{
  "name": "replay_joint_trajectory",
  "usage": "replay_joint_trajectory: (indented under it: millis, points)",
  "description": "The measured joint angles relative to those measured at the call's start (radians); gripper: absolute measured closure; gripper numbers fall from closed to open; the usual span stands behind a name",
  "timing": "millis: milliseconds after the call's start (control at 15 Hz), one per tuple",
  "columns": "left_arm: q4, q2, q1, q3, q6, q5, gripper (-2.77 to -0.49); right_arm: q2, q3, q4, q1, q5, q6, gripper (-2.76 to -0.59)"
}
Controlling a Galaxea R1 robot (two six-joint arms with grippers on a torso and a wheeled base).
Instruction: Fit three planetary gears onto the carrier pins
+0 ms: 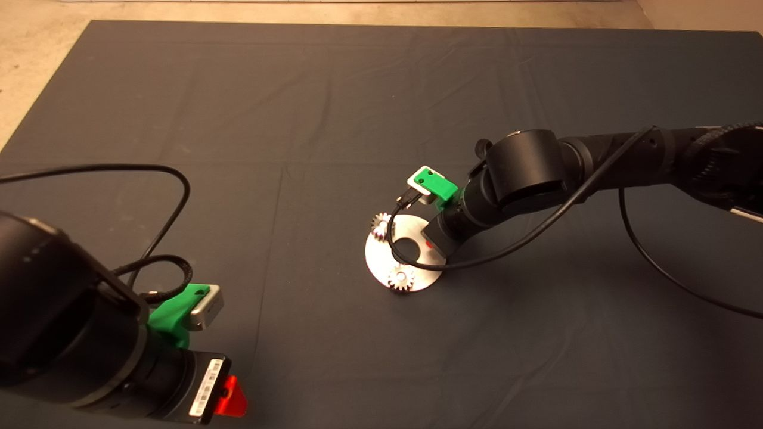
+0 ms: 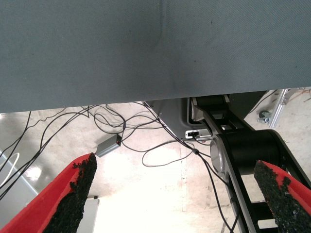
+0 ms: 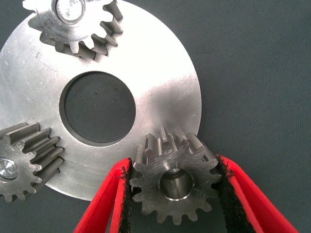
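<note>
The silver disc (image 3: 160, 82) with the large centre hole lies on the mat, also in the head view (image 1: 411, 235). Two planetary gears (image 3: 73, 22) (image 3: 22, 162) sit on their carrier pins, whose silver tops show in the gear holes; in the head view they are at the disc's far-left (image 1: 381, 225) and near (image 1: 402, 278) edges. My right gripper (image 3: 173, 165) is shut on the third gear (image 3: 175, 182), held upright at the disc's right edge, with metal showing inside its hole. In the head view the wrist hides that gear. My left gripper (image 2: 175, 165) is open and parked at the lower left (image 1: 229, 396).
The right arm (image 1: 536, 173) reaches in from the right, and its black cable (image 1: 393, 244) loops over the disc. The left wrist view looks past the mat's edge (image 2: 146, 99) at floor cables and a small grey box (image 2: 108, 145).
</note>
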Motion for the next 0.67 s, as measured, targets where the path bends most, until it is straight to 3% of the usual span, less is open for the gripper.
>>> replay_joint_trajectory:
  millis: [667]
  points:
    - [0.000, 0.000, 0.000, 0.000, 0.000, 0.000, -2.33, 0.000, 0.000, 0.000, 0.000, 0.000, 0.001, -1.11]
